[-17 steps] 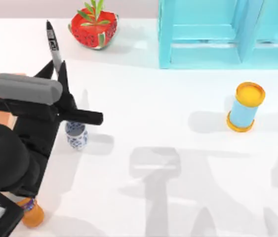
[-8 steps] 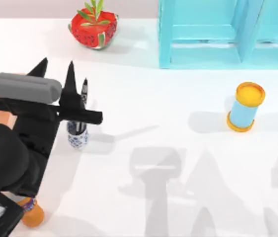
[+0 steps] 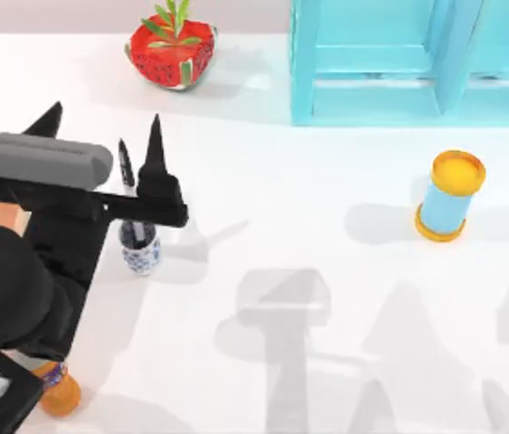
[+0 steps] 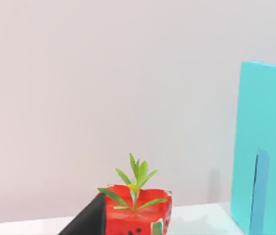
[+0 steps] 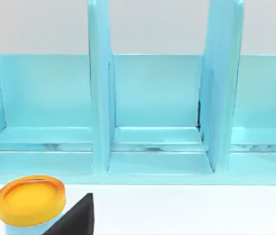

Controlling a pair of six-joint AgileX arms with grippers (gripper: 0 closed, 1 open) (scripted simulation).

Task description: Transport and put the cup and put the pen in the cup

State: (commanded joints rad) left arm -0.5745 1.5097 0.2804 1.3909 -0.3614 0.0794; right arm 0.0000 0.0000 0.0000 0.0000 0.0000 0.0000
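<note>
Watching risk: my left gripper [image 3: 100, 136] hangs spread just above the pen [image 3: 127, 167]; a sideways pull-out could clip it and tip the cup [image 3: 139, 249].
Cup: small, glazed white with blue pattern, at nine o'clock on the table [image 3: 281, 199].
Pen: slim, black, standing in the cup, leaning.
Right arm: parked, fingers I cannot tell.
Farther: smooth blue cylinder [image 3: 450, 197], three o'clock.

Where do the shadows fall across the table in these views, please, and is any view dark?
Top view: soft grey shadows of the arms spread over the table's lower middle; the blue cylinder and the cup under the left gripper cast their own patches. Left wrist view: evenly lit, a faint shadow beside the shelf. Right wrist view: bright; none is dark.
</note>
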